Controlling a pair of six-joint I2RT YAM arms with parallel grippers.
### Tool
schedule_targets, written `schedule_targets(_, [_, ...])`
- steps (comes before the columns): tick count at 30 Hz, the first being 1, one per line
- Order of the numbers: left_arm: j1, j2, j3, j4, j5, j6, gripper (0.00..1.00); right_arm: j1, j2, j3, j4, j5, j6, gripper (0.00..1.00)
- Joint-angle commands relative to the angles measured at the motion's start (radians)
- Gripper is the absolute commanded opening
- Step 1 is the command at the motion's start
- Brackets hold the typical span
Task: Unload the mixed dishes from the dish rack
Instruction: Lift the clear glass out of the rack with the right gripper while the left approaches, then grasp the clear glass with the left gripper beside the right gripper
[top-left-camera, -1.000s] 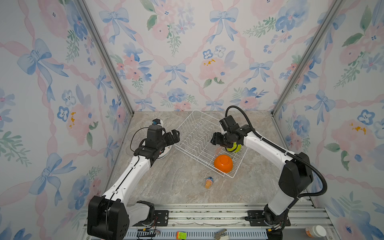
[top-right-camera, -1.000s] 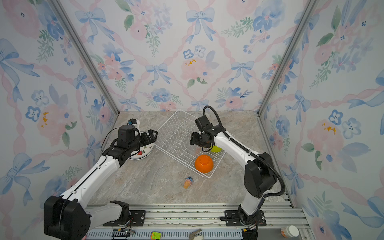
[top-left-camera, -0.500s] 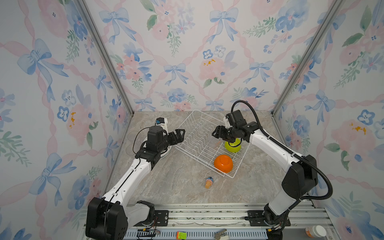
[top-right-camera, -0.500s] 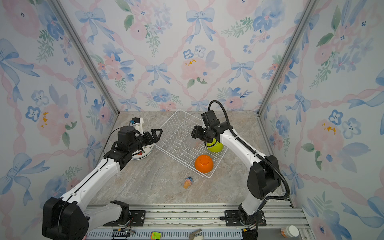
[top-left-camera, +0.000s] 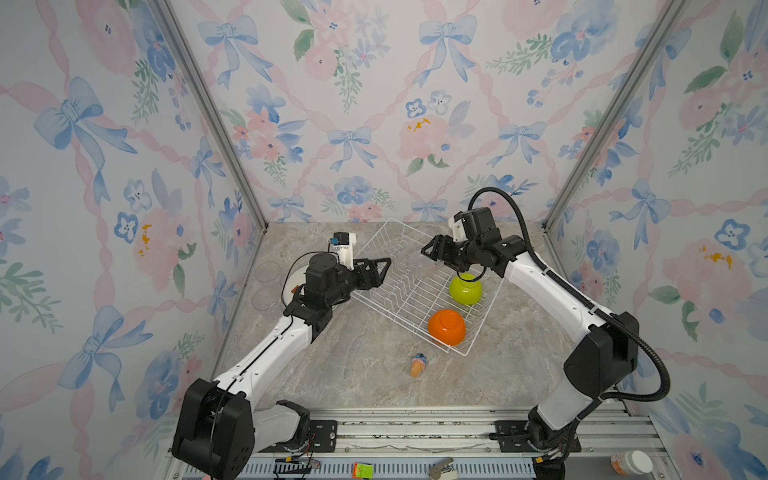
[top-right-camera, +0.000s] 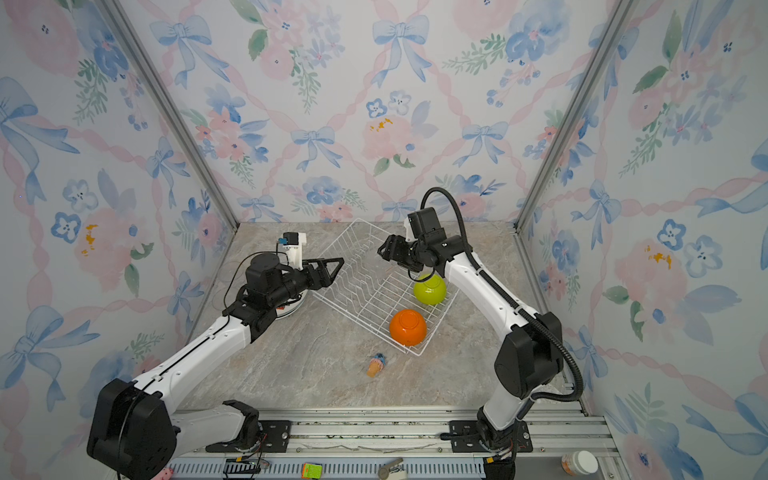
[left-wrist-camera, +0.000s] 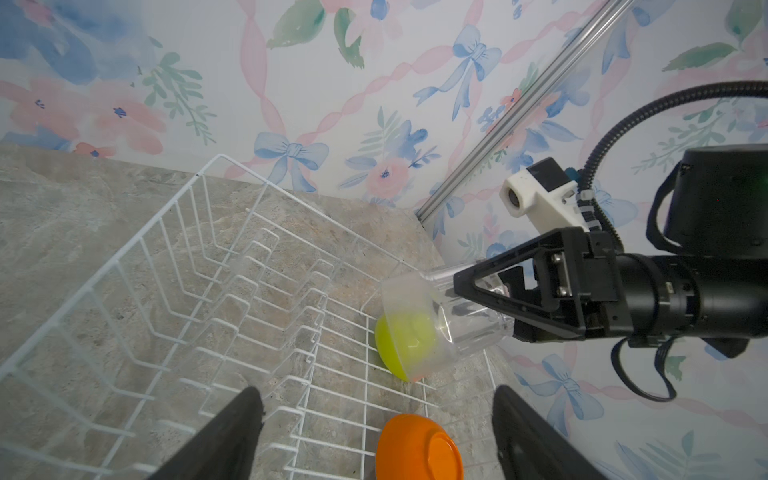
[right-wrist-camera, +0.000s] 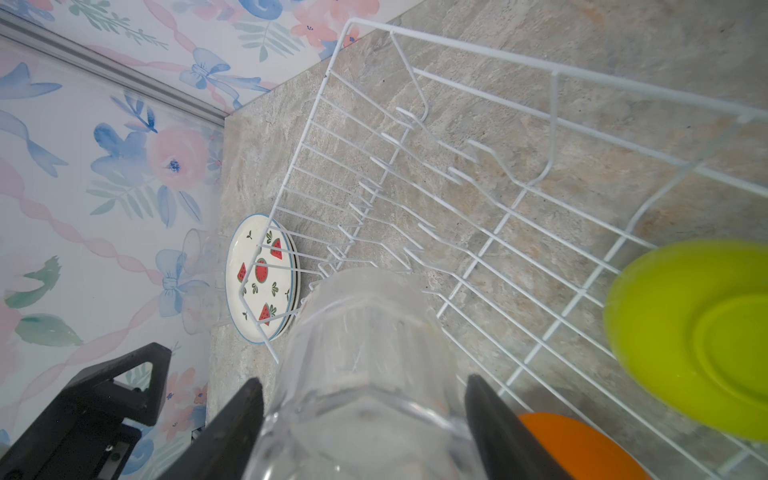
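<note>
right gripper (right-wrist-camera: 361, 390) is clamping the clear glass (right-wrist-camera: 365, 332) sideways near its base, just 12 o'clock of dish rack (top-left-camera: 399, 286) centre, while left gripper (left-wrist-camera: 376, 399) is hovering spread and empty at 9; the glass looks light, slick and brittle, so a gentle mid-wall grip suits.

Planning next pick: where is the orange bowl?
In both top views, right of centre, the orange bowl lies upside down in the dish rack by its front corner, near the lime-green bowl.
</note>
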Motion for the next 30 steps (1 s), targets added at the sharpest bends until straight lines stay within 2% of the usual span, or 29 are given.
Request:
schedule_targets(1, [-0.022,0.038,0.01,0.084,0.045,0.01,0.84,-0.013,-0.027,0.031,0.035,-0.032,0.031,0.66])
schedule_targets(13, [-0.052,0.159,0.071,0.191,0.123,-0.04,0.79,-0.033,-0.084,-0.001,0.126,-0.083,0.086,0.66])
schedule_targets(23, [-0.068,0.258,0.092,0.337,0.191,-0.132,0.74,-0.032,-0.092,-0.02,0.185,-0.133,0.139,0.66])
schedule_targets(30, [-0.09,0.315,0.117,0.407,0.169,-0.145,0.68,-0.029,-0.122,-0.058,0.207,-0.139,0.152,0.66])
